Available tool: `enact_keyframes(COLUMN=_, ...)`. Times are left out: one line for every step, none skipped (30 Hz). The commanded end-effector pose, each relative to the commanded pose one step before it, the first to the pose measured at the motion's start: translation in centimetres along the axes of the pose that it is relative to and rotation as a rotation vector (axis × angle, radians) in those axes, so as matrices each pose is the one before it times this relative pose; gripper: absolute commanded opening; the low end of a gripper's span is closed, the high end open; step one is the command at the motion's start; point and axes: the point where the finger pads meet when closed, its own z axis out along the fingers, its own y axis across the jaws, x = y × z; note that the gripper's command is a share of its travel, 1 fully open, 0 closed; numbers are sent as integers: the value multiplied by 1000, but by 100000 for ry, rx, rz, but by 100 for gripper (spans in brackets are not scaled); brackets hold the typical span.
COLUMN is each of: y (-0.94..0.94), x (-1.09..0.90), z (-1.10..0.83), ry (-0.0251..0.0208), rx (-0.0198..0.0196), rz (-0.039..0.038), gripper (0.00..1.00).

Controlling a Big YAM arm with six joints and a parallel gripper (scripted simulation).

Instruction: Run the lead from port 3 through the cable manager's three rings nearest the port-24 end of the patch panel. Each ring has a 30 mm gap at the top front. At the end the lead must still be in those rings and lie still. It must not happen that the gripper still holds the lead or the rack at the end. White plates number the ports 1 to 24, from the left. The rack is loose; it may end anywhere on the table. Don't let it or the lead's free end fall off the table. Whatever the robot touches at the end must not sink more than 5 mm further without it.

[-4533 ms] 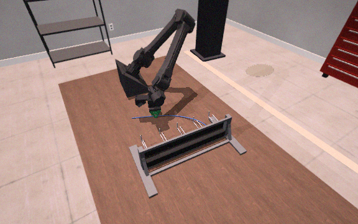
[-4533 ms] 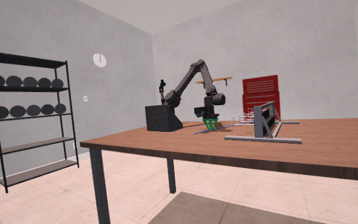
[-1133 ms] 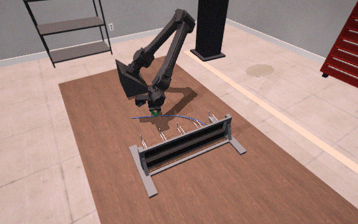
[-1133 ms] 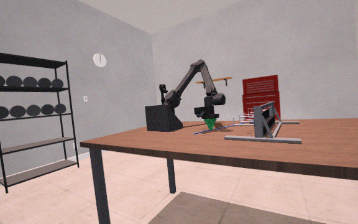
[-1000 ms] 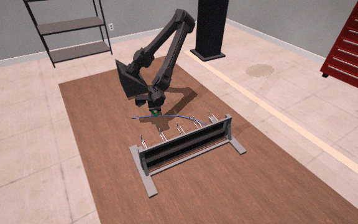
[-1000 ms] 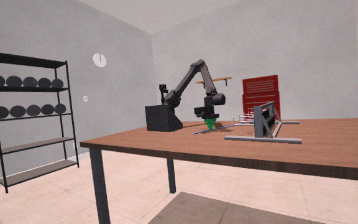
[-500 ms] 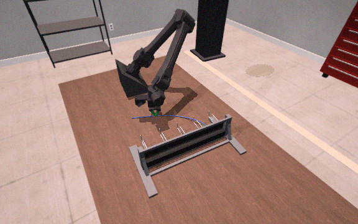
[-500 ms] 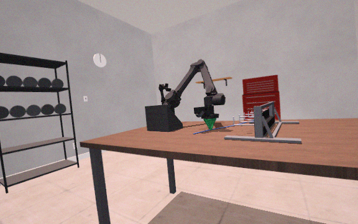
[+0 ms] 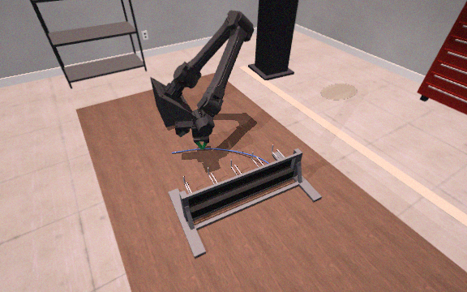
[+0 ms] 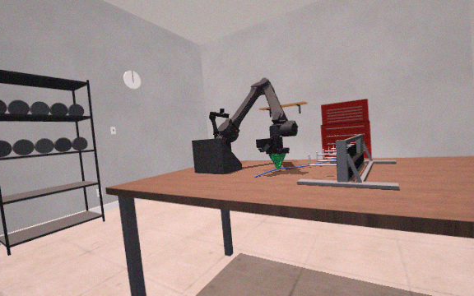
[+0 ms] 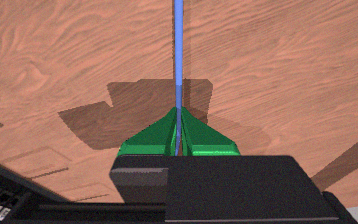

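Observation:
The grey rack (image 9: 242, 191) with the black patch panel stands on the wooden table, with several wire rings (image 9: 233, 167) along the side facing my arm. A thin blue lead (image 9: 233, 152) arcs from the rack's right end across the table to the left, its free end at about (image 9: 173, 152). My gripper (image 9: 202, 145), with green fingers, is shut on the blue lead partway along, just above the table. In the wrist view the lead (image 11: 178, 50) runs straight away from between my closed fingers. In the exterior view my gripper (image 10: 278, 161) sits left of the rack (image 10: 350, 162).
My arm's black base (image 9: 169, 105) stands behind my gripper. A black pillar (image 9: 274, 36), a red tool chest (image 9: 460, 61) and a metal shelf (image 9: 92, 40) stand on the floor off the table.

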Motion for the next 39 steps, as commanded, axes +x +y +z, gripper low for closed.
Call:
enact_keyframes(y=1938, x=996, z=-2161, ry=1268, rx=-5087, rz=-3059, gripper=0)
enact_keyframes(y=0, x=0, z=0, ry=0, rx=0, rz=0, gripper=0)
enact_keyframes(y=12, x=2, z=-132, ry=-20, rx=-22, rz=-19, gripper=0)
enact_keyframes(y=10, x=-1, z=-131, ry=-25, rx=-18, rz=-13, gripper=0)
enact_keyframes(y=10, x=-1, z=-131, ry=-25, rx=-18, rz=-13, gripper=0)
enact_keyframes(y=9, x=-1, z=-130, ry=-24, rx=-18, rz=-12, gripper=0)
enact_keyframes(y=8, x=-1, z=-128, ry=-24, rx=-17, rz=-12, gripper=0)
enact_keyframes(y=10, x=-1, z=-126, ry=-27, rx=-18, rz=-12, gripper=0)
enact_keyframes(y=9, x=-1, z=-123, ry=-26, rx=-17, rz=-12, gripper=0)
enact_keyframes(y=8, x=-1, z=-120, ry=-25, rx=-16, rz=-11, gripper=0)
enact_keyframes(y=8, x=-1, z=-116, ry=-24, rx=-15, rz=-11, gripper=0)
enact_keyframes(y=8, x=-1, z=-112, ry=-25, rx=-15, rz=-10, gripper=0)
enact_keyframes(y=8, x=-2, z=-107, ry=-25, rx=-15, rz=-10, gripper=0)
enact_keyframes(y=7, x=-2, z=-102, ry=-24, rx=-14, rz=-9, gripper=0)
enact_keyframes(y=6, x=-1, z=-96, ry=-22, rx=-13, rz=-9, gripper=0)
enact_keyframes(y=6, x=-1, z=-90, ry=-21, rx=-12, rz=-8, gripper=0)
enact_keyframes(y=5, x=-1, z=-84, ry=-19, rx=-11, rz=-8, gripper=0)
enact_keyframes(y=0, x=0, z=0, ry=0, rx=0, rz=0, gripper=0)
enact_keyframes(y=0, x=0, z=0, ry=0, rx=0, rz=0, gripper=0)
enact_keyframes(y=-108, x=100, z=62, ry=-112, rx=377, rz=-329, gripper=0)
enact_keyframes(y=97, x=-102, z=-195, ry=63, rx=-346, rz=307, gripper=0)
enact_keyframes(y=7, x=-13, z=-73, ry=-11, rx=-29, rz=30, gripper=0)
enact_keyframes(y=13, x=4, z=-61, ry=-12, rx=-22, rz=-18, gripper=0)
enact_keyframes(y=13, x=4, z=-55, ry=-10, rx=-22, rz=-19, gripper=0)
enact_keyframes(y=3, x=0, z=-44, ry=-3, rx=-4, rz=-4, gripper=0)
enact_keyframes(y=2, x=1, z=-38, ry=3, rx=-3, rz=-3, gripper=0)
enact_keyframes(y=2, x=1, z=-31, ry=1, rx=-2, rz=-3, gripper=0)
enact_keyframes(y=1, x=1, z=-25, ry=0, rx=-2, rz=-2, gripper=0)
enact_keyframes(y=-24, x=38, z=20, ry=-27, rx=104, rz=-117, gripper=0)
enact_keyframes(y=-52, x=78, z=68, ry=-52, rx=218, rz=-240, gripper=0)
enact_keyframes(y=-48, x=-8, z=19, ry=-17, rx=100, rz=214, gripper=0)
enact_keyframes(y=0, x=-37, z=-4, ry=22, rx=-110, rz=131, gripper=0)
enact_keyframes(y=15, x=-8, z=-11, ry=11, rx=-62, rz=27, gripper=0)
enact_keyframes(y=1, x=-2, z=-6, ry=0, rx=1, rz=28, gripper=0)
enact_keyframes(y=0, x=0, z=0, ry=0, rx=0, rz=0, gripper=0)
enact_keyframes(y=0, x=0, z=0, ry=0, rx=0, rz=0, gripper=0)
enact_keyframes(y=0, x=-1, z=-1, ry=0, rx=1, rz=27, gripper=0)
enact_keyframes(y=92, x=19, z=-68, ry=22, rx=-115, rz=-145, gripper=0)
enact_keyframes(y=116, x=-88, z=-125, ry=25, rx=-157, rz=-81, gripper=0)
